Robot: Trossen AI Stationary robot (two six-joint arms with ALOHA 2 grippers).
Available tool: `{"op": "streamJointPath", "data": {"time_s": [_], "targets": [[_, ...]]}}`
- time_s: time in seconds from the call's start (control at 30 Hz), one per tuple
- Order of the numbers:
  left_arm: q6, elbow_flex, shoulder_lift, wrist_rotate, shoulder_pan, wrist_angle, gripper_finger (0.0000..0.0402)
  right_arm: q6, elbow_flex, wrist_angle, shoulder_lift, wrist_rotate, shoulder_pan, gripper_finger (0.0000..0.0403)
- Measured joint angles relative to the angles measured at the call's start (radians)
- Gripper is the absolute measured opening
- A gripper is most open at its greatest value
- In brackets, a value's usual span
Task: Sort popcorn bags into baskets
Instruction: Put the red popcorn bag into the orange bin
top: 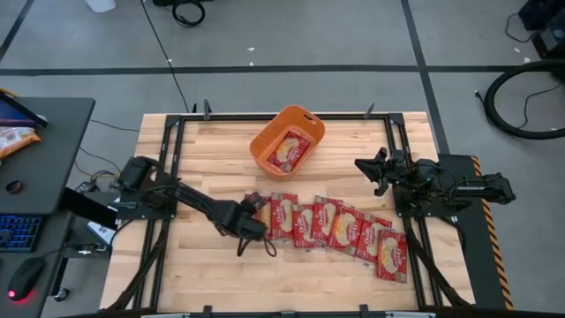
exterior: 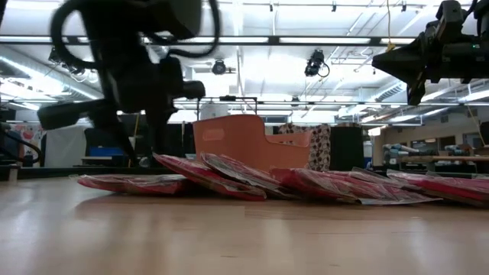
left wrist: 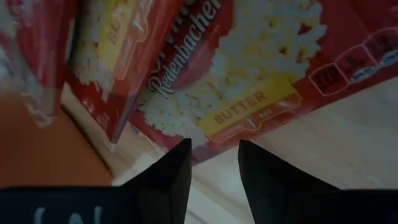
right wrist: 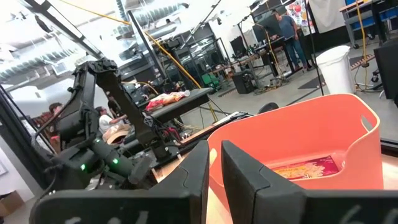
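Red popcorn bags [top: 340, 228] overlap beside orange basket [top: 265, 148] holding one.

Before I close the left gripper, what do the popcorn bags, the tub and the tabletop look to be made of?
Popcorn bags: probably thin plastic film over the packet; glossy, with glare on the red print in the left wrist view. Orange tub: looks like moulded plastic, smooth matte walls, handle slot at the rim. Table: light wood planks, visible grain and seams, slight sheen. Left gripper is open at the row's end.
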Motion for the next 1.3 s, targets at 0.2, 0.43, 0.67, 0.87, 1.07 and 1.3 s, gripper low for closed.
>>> {"op": "streamJointPath", "data": {"time_s": [0.2,0.43,0.67,0.87,1.07,1.3], "targets": [[0.150,-0.110,-0.096,-0.042,-0.030,0.227,0.0137,0.000,0.000,0.000,0.000,0.000,0.000,0.0048],[0.316,-0.116,-0.097,-0.054,-0.018,0.279,0.0137,0.000,0.000,0.000,0.000,0.000,0.000,0.0048],[0.410,-0.115,-0.086,-0.049,-0.012,0.388,0.0137,0.000,0.000,0.000,0.000,0.000,0.000,0.0048],[0.517,-0.116,-0.039,-0.031,-0.006,0.405,0.0137,0.000,0.000,0.000,0.000,-0.001,0.000,0.0048],[0.548,-0.116,-0.007,-0.024,-0.002,0.463,0.0137,0.000,0.000,0.011,0.000,0.001,0.000,0.0048],[0.407,-0.115,-0.007,0.035,0.012,0.450,0.0084,0.000,0.000,0.016,0.000,0.000,0.000,0.0048]]}}
